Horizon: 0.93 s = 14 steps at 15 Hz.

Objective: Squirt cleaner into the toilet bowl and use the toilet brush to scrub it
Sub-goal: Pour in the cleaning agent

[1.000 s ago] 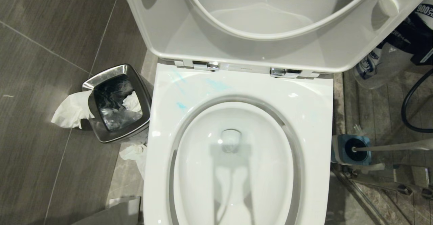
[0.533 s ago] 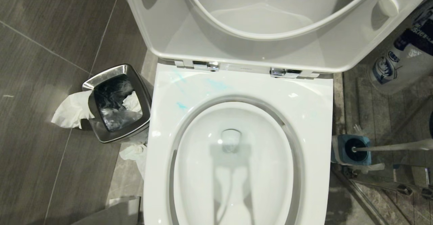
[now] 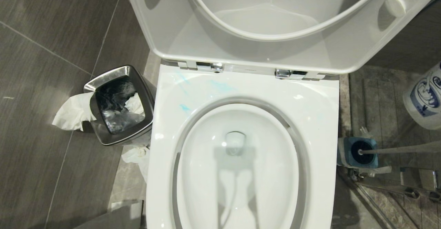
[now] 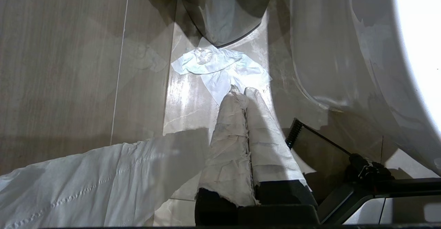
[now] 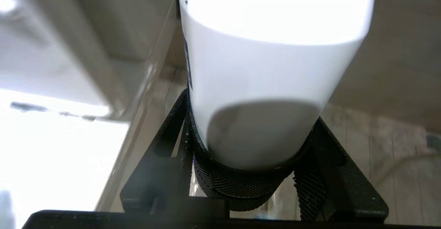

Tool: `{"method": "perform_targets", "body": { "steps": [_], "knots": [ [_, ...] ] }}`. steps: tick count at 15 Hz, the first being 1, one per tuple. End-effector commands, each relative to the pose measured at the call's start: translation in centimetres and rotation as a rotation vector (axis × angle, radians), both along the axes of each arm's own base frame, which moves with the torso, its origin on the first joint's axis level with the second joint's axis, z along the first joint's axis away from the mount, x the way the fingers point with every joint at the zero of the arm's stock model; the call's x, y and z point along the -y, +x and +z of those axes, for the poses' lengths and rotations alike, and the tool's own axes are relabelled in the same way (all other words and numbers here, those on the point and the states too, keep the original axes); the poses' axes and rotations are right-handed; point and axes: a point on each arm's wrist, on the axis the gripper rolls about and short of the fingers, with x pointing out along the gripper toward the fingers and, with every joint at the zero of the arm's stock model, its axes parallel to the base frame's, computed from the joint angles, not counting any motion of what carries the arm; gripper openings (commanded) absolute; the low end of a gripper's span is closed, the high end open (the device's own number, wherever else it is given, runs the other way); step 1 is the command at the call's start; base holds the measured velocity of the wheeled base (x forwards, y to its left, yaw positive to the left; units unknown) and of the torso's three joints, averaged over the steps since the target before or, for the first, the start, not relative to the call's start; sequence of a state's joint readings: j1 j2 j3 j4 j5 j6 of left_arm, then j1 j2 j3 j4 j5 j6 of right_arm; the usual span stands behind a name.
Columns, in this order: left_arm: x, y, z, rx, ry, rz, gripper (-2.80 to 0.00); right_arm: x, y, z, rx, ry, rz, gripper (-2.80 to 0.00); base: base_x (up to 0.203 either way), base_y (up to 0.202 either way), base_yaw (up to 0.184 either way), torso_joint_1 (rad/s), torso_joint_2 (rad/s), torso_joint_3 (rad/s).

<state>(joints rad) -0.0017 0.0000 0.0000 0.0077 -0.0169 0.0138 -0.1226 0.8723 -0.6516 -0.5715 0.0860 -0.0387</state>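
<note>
Half done at most, judging by the layout. Thin teal smears of cleaner (image 3: pixel 184 107) on the back left of the rim of the toilet bowl (image 3: pixel 311 118), so squirting seemingly begun or finished; no clear tint visible in the water around the small drain hole. Scrubbing not yet started: toilet brush (image 3: pixel 396 150) parked on the floor to the right of the toilet, black bristle head down in its holder (image 3: pixel 345 153), slim pale handle leaning away to the right, untouched.

Right end effector (image 5: pixel 255 136) clamped on a bottle (image 5: pixel 272 67), black mesh-textured pads pressed against both sides of its lower body. Bottle (image 3: pixel 425 96) off to the right of the toilet, above the brush and well clear of the bowl. Left end effector (image 4: pixel 243 91) closed and empty, pointing down at the floor beside the toilet base, idle.

Materials: glossy white porcelain, oval basin, broad flat rim; smooth plastic lid (image 3: pixel 241 50) raised. Bottle of smooth white plastic, rounded, with a blue printed label. Holder square, blue. Square bin (image 3: pixel 113 72) of brushed steel with a dark liner, left of the toilet; crumpled white tissue (image 3: pixel 69 113) around it. Left fingers wrapped in wrinkled white paper or tape. Floor of dark, faintly grained tiles.
</note>
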Motion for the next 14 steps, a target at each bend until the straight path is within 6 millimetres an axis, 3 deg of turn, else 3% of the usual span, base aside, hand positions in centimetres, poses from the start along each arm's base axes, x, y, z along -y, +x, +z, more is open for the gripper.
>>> {"method": "perform_targets", "body": {
  "steps": [1, 14],
  "knots": [
    [0.00, 0.03, -0.08, -0.005, 0.000, 0.000, -2.80, -0.49, -3.73, -0.53, 0.015, -0.005, 0.014, -2.80, 0.000, 0.000, 0.000, 0.000, 0.00, 0.000],
    [0.00, 0.03, -0.08, -0.005, -0.002, 0.002, -2.80, -0.45, -4.15, -0.97, -0.057, -0.023, -0.036, -2.80, 0.000, 0.000, 0.000, 0.000, 0.00, 0.000]
  ]
}}
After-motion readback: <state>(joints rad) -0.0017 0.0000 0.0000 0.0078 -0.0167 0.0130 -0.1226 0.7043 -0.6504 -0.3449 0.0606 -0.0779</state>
